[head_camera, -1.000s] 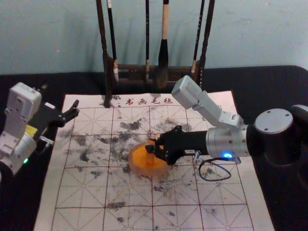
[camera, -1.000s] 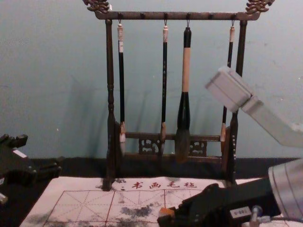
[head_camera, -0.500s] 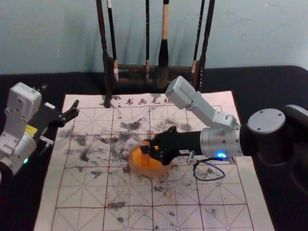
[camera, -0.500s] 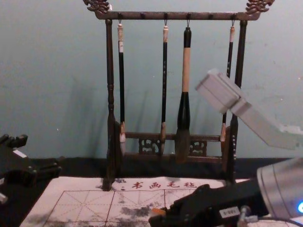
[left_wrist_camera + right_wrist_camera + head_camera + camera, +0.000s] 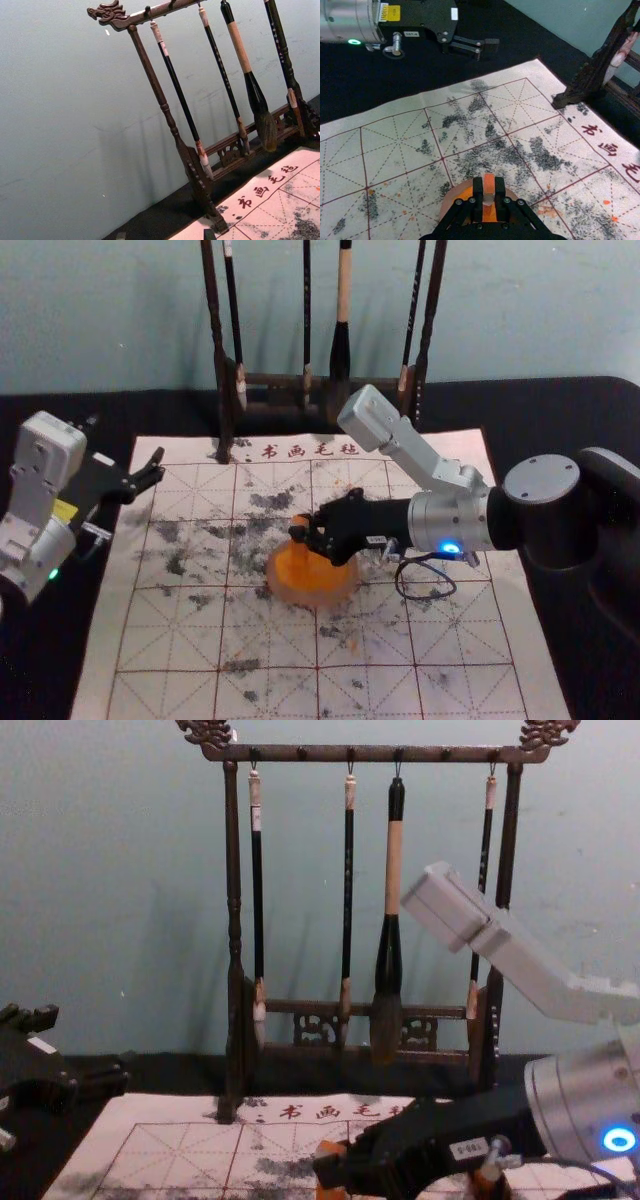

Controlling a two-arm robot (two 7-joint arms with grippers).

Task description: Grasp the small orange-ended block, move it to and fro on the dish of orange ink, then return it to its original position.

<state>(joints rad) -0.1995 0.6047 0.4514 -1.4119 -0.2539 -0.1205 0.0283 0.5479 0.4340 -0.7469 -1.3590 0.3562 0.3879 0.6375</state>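
In the head view my right gripper (image 5: 304, 530) is over the back left part of the round orange ink dish (image 5: 313, 585), holding the small block (image 5: 300, 521). In the right wrist view the block (image 5: 489, 186) stands upright between the closed fingers of the right gripper (image 5: 489, 192), its upper end orange and a pale band below. The dish (image 5: 451, 197) shows behind them; whether the block's lower end touches the ink cannot be told. My left gripper (image 5: 155, 468) is parked open at the mat's far left corner; its fingertips stand apart in the left wrist view (image 5: 165, 236).
A dark wooden rack (image 5: 235, 920) with several hanging brushes stands at the mat's back edge. The white gridded mat (image 5: 170, 640), spotted with dark ink and a few orange specks, lies on a black-covered table (image 5: 590, 410). The right forearm crosses the mat's right side.
My right gripper has carried the block from around the dish's middle leftward and toward the rack, to the dish's back left part. The left arm has stayed still.
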